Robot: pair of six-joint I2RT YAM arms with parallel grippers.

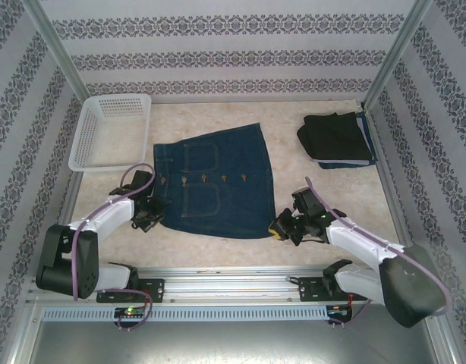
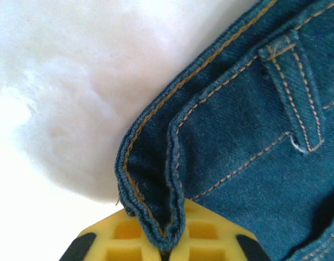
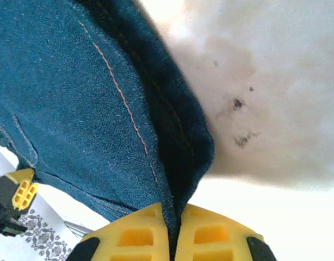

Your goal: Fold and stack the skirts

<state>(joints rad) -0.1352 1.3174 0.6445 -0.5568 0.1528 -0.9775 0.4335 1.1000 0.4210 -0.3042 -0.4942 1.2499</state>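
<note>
A dark blue denim skirt (image 1: 214,182) lay flat on the table (image 1: 309,254), spread between the two sets of fingers and reaching away from them toward the back. The left gripper (image 2: 169,242) was clamped on the near corner of the waistband, the stitched edge pinched between its yellow tips and a belt loop (image 2: 295,98) just beyond them. The right gripper (image 3: 172,231) was closed the same way on the near corner of the hem, the cloth rising in a fold out of its tips. Well beyond the right fingers sat a stack of folded skirts (image 1: 338,140), black on top, with what looked like a pale layer and a blue one beneath. Beyond the left fingers stood a white basket (image 1: 85,140), just beside the skirt's far corner.
</note>
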